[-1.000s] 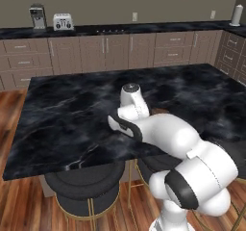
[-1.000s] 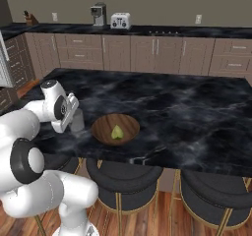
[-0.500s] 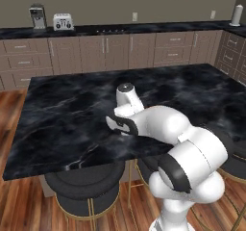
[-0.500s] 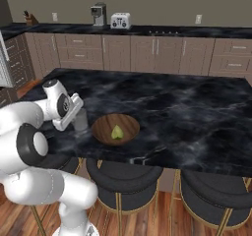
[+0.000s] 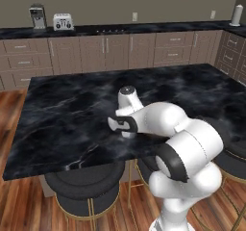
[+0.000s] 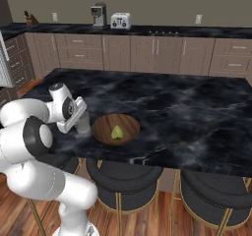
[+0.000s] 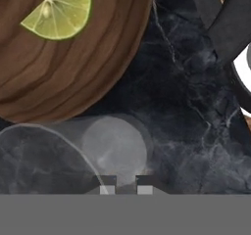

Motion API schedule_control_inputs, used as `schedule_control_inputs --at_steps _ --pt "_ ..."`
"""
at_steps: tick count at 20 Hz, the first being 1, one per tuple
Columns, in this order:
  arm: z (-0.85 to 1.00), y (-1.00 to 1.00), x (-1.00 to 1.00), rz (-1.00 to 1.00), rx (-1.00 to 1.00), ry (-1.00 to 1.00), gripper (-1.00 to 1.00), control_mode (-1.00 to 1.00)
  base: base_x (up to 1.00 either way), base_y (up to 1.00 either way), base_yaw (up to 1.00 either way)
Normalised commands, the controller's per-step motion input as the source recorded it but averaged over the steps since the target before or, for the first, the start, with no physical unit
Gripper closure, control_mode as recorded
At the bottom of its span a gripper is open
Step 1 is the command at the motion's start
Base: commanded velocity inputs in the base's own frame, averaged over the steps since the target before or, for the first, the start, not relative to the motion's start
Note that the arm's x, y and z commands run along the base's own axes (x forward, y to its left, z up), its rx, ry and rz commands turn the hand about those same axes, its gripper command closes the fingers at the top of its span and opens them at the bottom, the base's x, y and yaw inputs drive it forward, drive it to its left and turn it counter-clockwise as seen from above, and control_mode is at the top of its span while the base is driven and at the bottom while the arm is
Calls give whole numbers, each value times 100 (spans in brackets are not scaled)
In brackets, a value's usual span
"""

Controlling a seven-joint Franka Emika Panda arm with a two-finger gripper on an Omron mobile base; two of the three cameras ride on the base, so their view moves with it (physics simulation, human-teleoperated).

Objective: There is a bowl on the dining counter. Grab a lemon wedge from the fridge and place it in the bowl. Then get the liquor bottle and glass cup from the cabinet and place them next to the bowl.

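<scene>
Nearest to you, the gripper (image 7: 125,184) hangs low over the dining counter (image 6: 197,112), its two dark tips drawn close together, pinched on the rim of the glass cup (image 7: 73,151) directly below. The cup stands on the slab just beside the bowl (image 6: 115,129), on the arm's side of it. Judge the cup light, rigid, slick and breakable: a rim pinch is a narrow hold, so set it down level and open slowly before lifting away. A firmer hold, if you need one, would be across the wall near mid-height. Farther out, the lemon wedge (image 6: 117,132) lies inside the wooden bowl, near its middle; it looks soft, damp and needs no further handling. No liquor bottle stands by the bowl, so that step appears outstanding. Against the earlier frames, the hand has moved in and down at the counter's near edge, while bowl and wedge have not shifted.
</scene>
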Motion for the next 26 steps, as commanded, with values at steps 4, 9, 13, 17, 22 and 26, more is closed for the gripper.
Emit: schedule_control_inputs --at_steps 4,9,13,17,22,26 --pt "-26 0 3 -3 2 0 100 -100 0 0 0" --pt "-25 0 15 -3 2 0 100 -100 0 0 0" --pt "-24 0 23 -3 3 0 100 -100 0 0 0" --pt "-25 0 25 -2 3 0 100 -100 0 0 0" --pt "-33 18 4 -2 1 -1 -100 -100 0 0 0" --pt "-24 23 -16 -3 0 -4 -100 -100 0 0 0"
